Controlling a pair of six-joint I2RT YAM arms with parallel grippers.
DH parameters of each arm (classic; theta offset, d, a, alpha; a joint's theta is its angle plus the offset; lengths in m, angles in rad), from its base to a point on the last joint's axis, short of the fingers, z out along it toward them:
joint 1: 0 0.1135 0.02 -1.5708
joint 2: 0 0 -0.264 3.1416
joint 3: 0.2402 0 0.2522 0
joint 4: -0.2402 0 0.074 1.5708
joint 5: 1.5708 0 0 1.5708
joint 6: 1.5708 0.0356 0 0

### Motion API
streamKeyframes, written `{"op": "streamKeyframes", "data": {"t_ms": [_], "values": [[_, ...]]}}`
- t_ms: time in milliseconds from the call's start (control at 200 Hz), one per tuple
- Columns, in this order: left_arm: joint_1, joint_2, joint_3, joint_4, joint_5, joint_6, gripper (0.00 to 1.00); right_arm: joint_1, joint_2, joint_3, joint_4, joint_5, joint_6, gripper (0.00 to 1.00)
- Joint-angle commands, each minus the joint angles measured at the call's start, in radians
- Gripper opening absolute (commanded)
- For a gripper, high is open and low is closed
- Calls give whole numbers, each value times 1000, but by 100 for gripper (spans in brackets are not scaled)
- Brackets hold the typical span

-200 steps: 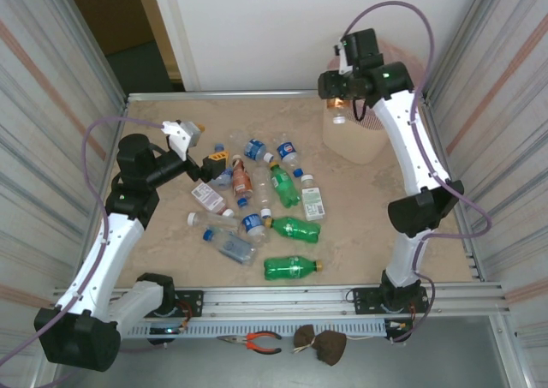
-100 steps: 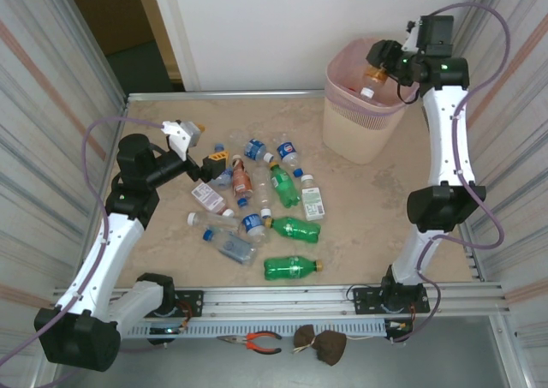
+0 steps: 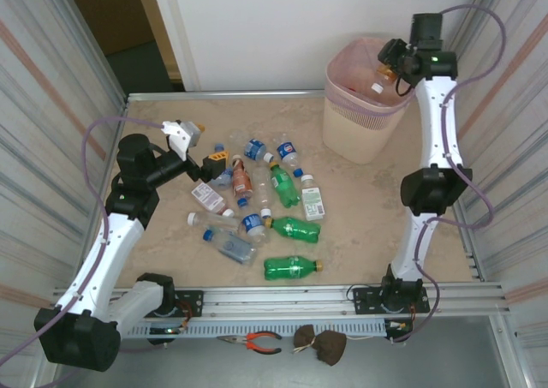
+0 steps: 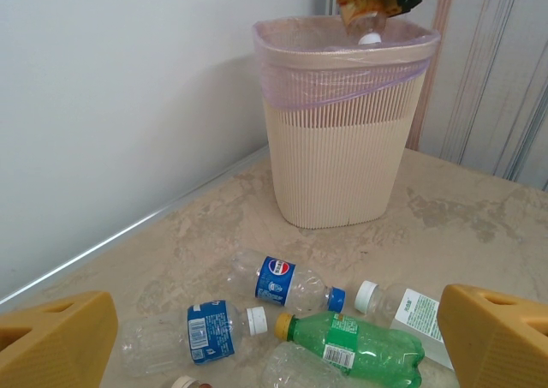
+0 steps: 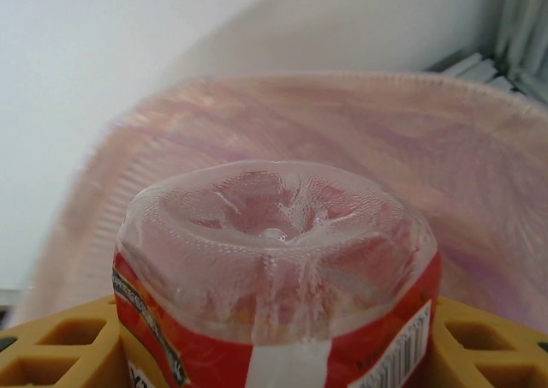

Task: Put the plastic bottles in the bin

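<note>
Releasing cleanly is what this step calls for: the right gripper [image 3: 392, 60] hangs over the mouth of the bin [image 3: 355, 140], inside the rim on its right-hand side, with a red-labelled bottle [image 5: 274, 259] pointing its white cap down into the opening. I judge the drop is ready. The bottle looks to be inside the rim line, so the jaws should part fully in one go and the arm should lift straight up from the bin, not sweep sideways, since the pink liner and the rim sit close below the cap. The yellow fingers [image 5: 488, 345] are closed against both sides of the bottle at its base, which faces the wrist camera, so the grip is firm and partway closed, no wider than the bottle. The rest of the plastic bottles [image 3: 295, 229] lie scattered on the table well to the left of the bin and nearer the arm bases. The left gripper [image 3: 214, 161] hovers over that pile, far from the bin, its fingers spread wide and holding nothing
</note>
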Motion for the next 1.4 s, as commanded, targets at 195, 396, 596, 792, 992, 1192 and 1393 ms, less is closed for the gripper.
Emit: {"op": "streamKeyframes", "data": {"t_ms": [195,396,596,792,992,1192,1393], "values": [[-7,-5,6,-2,8,10,97,71,135,64,-53,309,-66,59],[-7,-8,6,-7,2,16,97,70,212,70,-52,289,-58,59],[-7,-6,9,-7,5,16,97,59,286,72,-83,238,-62,59],[-7,-2,7,-5,4,16,97,53,334,71,-147,188,-96,61],[-7,1,7,-8,2,16,97,47,342,63,-233,251,-154,68],[-7,3,7,-5,7,13,97,42,323,64,-265,290,-183,77],[-7,1,8,-5,7,13,97,53,274,67,-252,285,-190,82]]}}
